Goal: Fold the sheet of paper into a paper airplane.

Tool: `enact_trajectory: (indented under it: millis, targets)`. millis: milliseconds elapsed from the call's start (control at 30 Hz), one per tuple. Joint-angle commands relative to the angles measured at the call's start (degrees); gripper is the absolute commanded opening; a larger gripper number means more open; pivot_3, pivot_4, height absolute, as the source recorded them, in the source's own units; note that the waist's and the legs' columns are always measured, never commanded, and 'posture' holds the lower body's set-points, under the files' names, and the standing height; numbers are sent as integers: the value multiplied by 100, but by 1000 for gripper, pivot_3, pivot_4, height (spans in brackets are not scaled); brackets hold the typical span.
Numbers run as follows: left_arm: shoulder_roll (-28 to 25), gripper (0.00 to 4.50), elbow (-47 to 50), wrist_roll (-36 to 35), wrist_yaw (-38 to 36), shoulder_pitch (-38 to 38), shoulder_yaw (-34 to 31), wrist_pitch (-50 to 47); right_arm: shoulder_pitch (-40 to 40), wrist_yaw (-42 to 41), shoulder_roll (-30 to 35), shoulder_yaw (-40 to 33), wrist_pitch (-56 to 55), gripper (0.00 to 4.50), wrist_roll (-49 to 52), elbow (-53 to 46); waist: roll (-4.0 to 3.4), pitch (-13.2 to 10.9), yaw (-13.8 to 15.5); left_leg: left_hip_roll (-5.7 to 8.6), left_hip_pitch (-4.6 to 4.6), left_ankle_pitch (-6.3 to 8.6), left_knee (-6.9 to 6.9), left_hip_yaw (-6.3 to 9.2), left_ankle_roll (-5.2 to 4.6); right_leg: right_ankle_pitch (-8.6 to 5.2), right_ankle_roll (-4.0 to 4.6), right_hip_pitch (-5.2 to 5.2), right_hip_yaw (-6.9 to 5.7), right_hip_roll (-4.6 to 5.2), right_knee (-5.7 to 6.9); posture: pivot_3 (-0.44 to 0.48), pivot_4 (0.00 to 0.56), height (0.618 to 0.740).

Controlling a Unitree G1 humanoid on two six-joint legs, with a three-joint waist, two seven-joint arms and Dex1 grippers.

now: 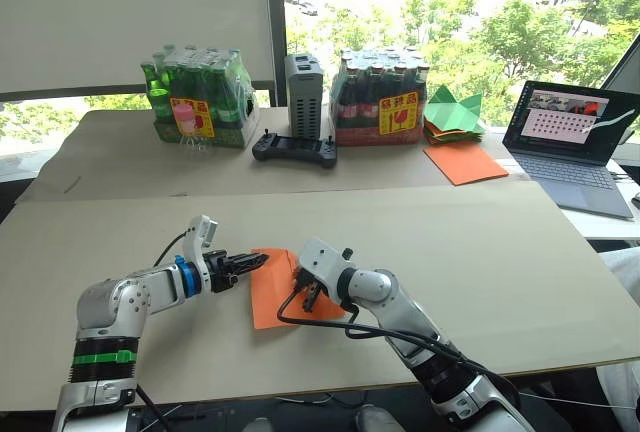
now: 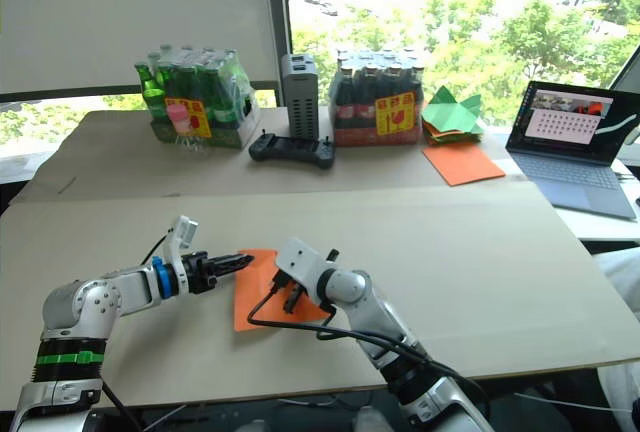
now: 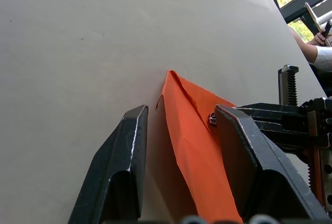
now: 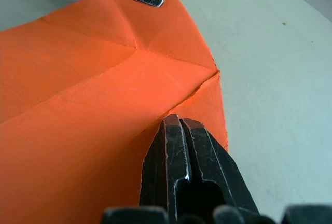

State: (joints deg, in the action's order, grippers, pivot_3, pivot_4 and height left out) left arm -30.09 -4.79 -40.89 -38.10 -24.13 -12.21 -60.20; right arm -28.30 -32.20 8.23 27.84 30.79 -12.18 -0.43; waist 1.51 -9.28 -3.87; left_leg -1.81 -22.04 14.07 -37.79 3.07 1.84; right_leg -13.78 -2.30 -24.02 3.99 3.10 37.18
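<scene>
The sheet of paper (image 4: 93,105) is thin, matt bright-orange stock, creased and slightly ragged at one edge. The table (image 1: 480,242) has a matt beige top, smooth with faint specks. The left pincer (image 3: 179,146) has black fingers (image 3: 122,172) of hard, slightly glossy material with worn, shiny edges. The green bottles (image 1: 195,92) look glossy under clear plastic wrap.

Creased orange sheet of paper (image 1: 268,290), one edge lifted.

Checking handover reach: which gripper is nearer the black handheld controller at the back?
Left. Left gripper sits almost straight in front of the black handheld controller; right gripper is lower, further toward the robot.
</scene>
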Motion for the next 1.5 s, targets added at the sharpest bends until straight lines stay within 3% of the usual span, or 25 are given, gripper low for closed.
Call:
enact_trajectory:
  millis: [33,100,133,300,700,1033,1200,1500]
  targets:
    - [24,2155,35,-38,-41,-141,-11,42,157,-46,86,109,275,0,-47,206,0,0,0,0,0,0,0,0,0,0,0,0,0,0,0,0,150,740]
    - [16,2155,38,-20,-82,-154,23,38,158,-43,85,111,278,0,-49,205,0,0,0,0,0,0,0,0,0,0,0,0,0,0,0,0,150,740]
    - [3,1604,51,-6,-115,-151,52,48,158,-41,84,111,280,0,-49,205,0,0,0,0,0,0,0,0,0,0,0,0,0,0,0,0,150,740]
    - [-83,17,301,74,-231,-93,278,82,167,-40,89,118,287,0,-55,188,0,0,0,0,0,0,0,0,0,0,0,0,0,0,0,0,150,740]
    - [-443,17,945,622,-331,-278,944,514,180,-12,54,136,297,0,-49,190,0,0,2,0,-2,0,0,0,0,0,0,0,0,0,-2,0,150,740]
    - [-1165,17,1370,2358,-500,-336,2353,1862,173,41,22,115,294,0,-47,207,0,0,-3,-1,-2,0,1,-2,0,-1,-1,-1,1,-1,-5,0,150,740]
    - [-1261,17,1474,2818,-578,-318,2564,2313,176,60,19,106,300,0,-45,199,0,0,0,-1,-3,0,1,-4,0,-1,-1,-2,1,-2,-4,0,150,740]
    - [-1717,17,1564,4317,-627,-178,3092,4078,170,96,16,89,313,0,-35,197,0,-1,-6,-2,-4,0,1,-5,0,-1,-1,-4,2,-2,-4,0,150,740]
